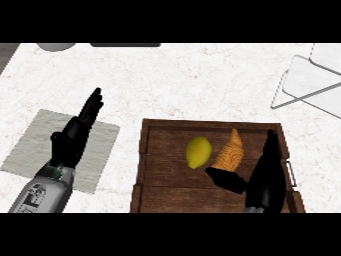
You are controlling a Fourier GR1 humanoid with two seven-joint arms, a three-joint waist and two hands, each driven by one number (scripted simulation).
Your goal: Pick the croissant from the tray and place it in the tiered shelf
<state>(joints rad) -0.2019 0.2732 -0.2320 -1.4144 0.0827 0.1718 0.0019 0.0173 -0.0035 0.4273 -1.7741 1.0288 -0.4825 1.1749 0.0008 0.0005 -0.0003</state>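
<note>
Right hand (265, 172) spread beside the croissant (230, 151) on the tray (152, 165).

Head view: the right forearm rises from the lower edge over the wooden tray, its fingers (271, 145) straight and pointing away, thumb (226, 180) splayed left below the croissant; the hand is unclenched and grips nothing, and whether it touches the pastry cannot be told. The croissant lies on the tray, just right of a yellow lemon (197, 152). The left hand (73, 135) rests above a grey cloth (33, 140) on the white table (173, 80), fingers straight, holding nothing. The white tiered shelf (317, 82) stands well apart at upper right.
</note>
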